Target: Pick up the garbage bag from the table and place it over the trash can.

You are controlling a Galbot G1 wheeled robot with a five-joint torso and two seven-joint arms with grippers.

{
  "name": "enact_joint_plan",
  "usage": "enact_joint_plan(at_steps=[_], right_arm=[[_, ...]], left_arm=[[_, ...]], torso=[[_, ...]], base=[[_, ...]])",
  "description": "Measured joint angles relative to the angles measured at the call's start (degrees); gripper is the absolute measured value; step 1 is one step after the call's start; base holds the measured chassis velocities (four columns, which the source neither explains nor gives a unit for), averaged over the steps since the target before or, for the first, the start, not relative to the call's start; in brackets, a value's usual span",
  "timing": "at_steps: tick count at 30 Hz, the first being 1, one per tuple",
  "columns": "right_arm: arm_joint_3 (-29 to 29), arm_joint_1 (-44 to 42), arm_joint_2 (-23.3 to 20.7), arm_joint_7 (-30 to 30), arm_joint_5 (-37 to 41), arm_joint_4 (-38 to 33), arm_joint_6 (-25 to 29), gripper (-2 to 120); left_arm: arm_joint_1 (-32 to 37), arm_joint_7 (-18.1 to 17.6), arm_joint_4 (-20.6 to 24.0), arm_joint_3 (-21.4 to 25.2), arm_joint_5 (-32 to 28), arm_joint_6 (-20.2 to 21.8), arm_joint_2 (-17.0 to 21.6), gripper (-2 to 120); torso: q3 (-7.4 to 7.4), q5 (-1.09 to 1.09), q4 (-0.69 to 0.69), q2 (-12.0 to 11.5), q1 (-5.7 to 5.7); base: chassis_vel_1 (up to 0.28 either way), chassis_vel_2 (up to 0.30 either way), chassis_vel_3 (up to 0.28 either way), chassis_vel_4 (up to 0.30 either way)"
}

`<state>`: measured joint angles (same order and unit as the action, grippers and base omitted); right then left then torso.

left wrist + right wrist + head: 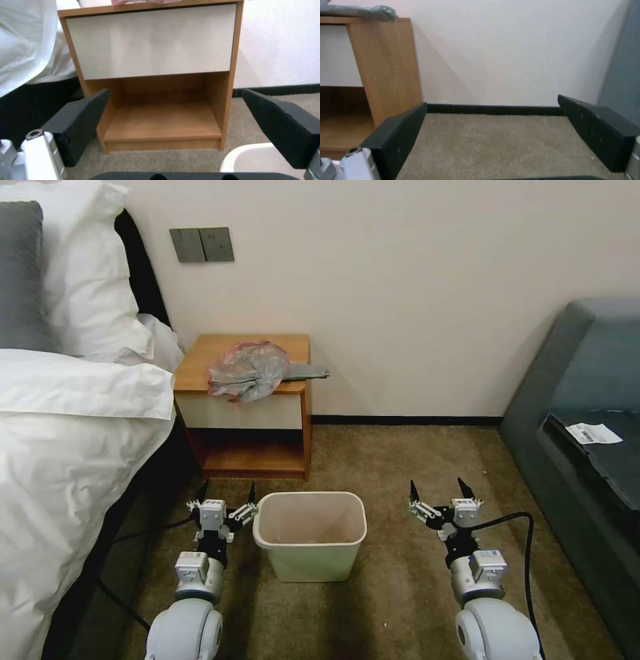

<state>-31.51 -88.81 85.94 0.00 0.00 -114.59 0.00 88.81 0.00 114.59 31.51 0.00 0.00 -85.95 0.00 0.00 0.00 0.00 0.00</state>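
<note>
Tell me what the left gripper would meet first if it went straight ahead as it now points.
Probably the table: the open left gripper faces its lower shelf opening, apparently with bare carpet between.

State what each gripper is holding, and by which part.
Nothing is held. The left gripper and right gripper are both open and low over the carpet, either side of the trash can. The garbage bag lies untouched on the table.

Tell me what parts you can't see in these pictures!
- Garbage bag: crumpled on the table, so its opening can't be made out; the left wrist view's top edge cuts it off.
- Trash can: its near wall hides the bottom in the head view.
- Left gripper and right gripper: both open, holding nothing.
</note>
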Motion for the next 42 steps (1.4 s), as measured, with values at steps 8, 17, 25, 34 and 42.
enact_joint_plan(at_steps=[8, 17, 25, 34, 42], right_arm=[[-1.8, -1.0, 1.1, -1.8, -0.5, 0.0, 4.6, 100], [-3.7, -2.1, 2.4, -4.1, -0.9, -0.1, 9.3, 100], [-8.6, -5.4, 6.0, -11.8, -1.8, -1.1, 23.7, 100], [-8.8, -5.4, 6.1, -12.5, -1.9, -1.2, 25.2, 100], [2.6, 6.2, -2.6, -5.5, 0.7, 2.5, 24.2, 100]], left_arm=[[2.5, -2.7, 0.1, 6.2, -1.2, -7.7, 1.5, 97], [5.5, -3.5, 0.7, 12.2, -5.1, -15.0, 3.3, 97], [6.2, -3.4, 1.0, 13.1, -6.5, -16.9, 3.8, 98], [6.0, 7.2, 1.4, 12.1, -18.0, -18.9, 7.4, 98], [5.5, 9.8, 0.8, 11.3, -17.9, -23.0, 7.1, 98]], torso=[[0.0, -0.01, 0.01, 0.0, 0.0], [0.01, 0.02, 0.0, 0.0, 0.0], [0.0, -0.01, -0.01, 0.0, 0.0], [0.0, 0.0, -0.01, 0.0, 0.0], [0.0, 0.0, 0.02, 0.0, 0.0]], base=[[0.0, 0.0, 0.0, 0.0], [0.0, 0.0, 0.0, 0.0], [0.0, 0.0, 0.0, 0.0], [0.0, 0.0, 0.0, 0.0], [0.0, 0.0, 0.0, 0.0]])
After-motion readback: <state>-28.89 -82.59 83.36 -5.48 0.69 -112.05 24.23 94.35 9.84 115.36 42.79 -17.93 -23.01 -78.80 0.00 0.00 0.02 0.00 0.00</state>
